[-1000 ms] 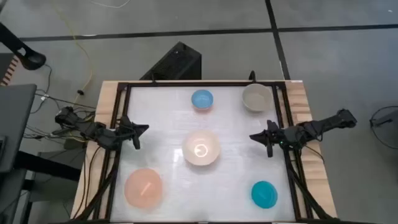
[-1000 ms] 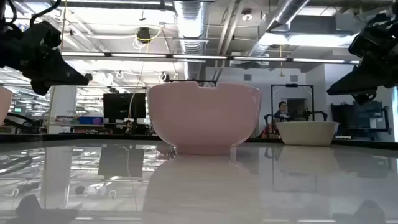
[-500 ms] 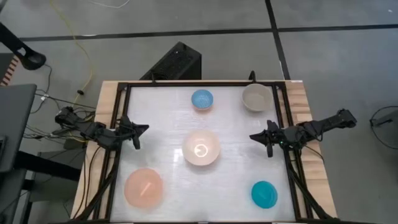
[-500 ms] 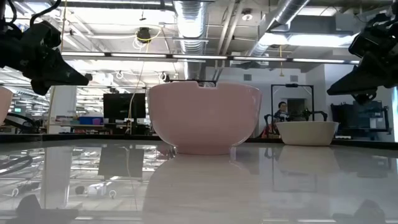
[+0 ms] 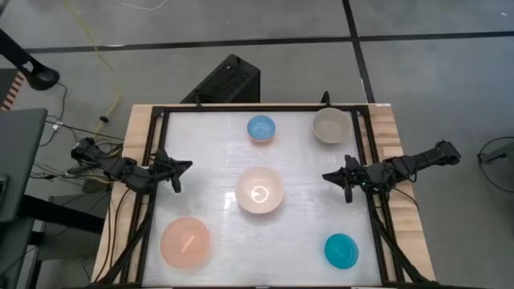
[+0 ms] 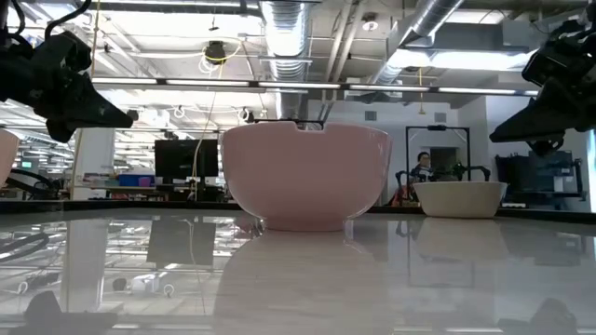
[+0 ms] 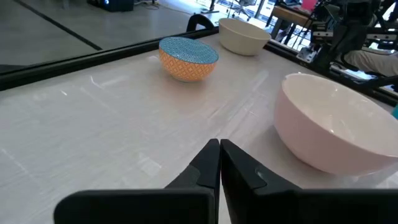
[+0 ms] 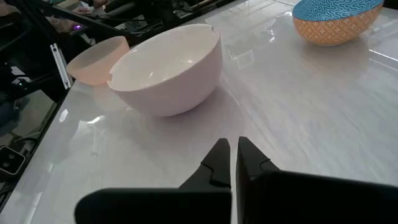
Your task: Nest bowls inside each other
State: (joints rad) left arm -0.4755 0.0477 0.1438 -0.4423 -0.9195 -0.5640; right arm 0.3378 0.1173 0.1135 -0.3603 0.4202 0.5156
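Note:
The large cream-white bowl [image 5: 259, 191] [image 6: 305, 177] stands on its base at the table's middle. The light blue bowl [image 5: 260, 128] [image 7: 188, 58], orange outside, sits at the far middle. The beige-grey bowl [image 5: 331, 126] [image 6: 460, 198] is at the far right. The orange-pink bowl [image 5: 185, 242] [image 8: 98, 59] is near left and the teal-blue bowl [image 5: 340, 250] near right. My left gripper [image 5: 186, 167] [image 7: 219, 146] hovers shut left of the cream bowl. My right gripper [image 5: 327, 177] [image 8: 233, 146] hovers shut on that bowl's right. Both point at it and hold nothing.
A black frame [image 5: 241, 108] runs around the white tabletop, with wooden strips [image 5: 132, 160] outside it at left and right. Bare tabletop lies between the bowls. A dark box [image 5: 229, 80] stands on the floor behind the far edge.

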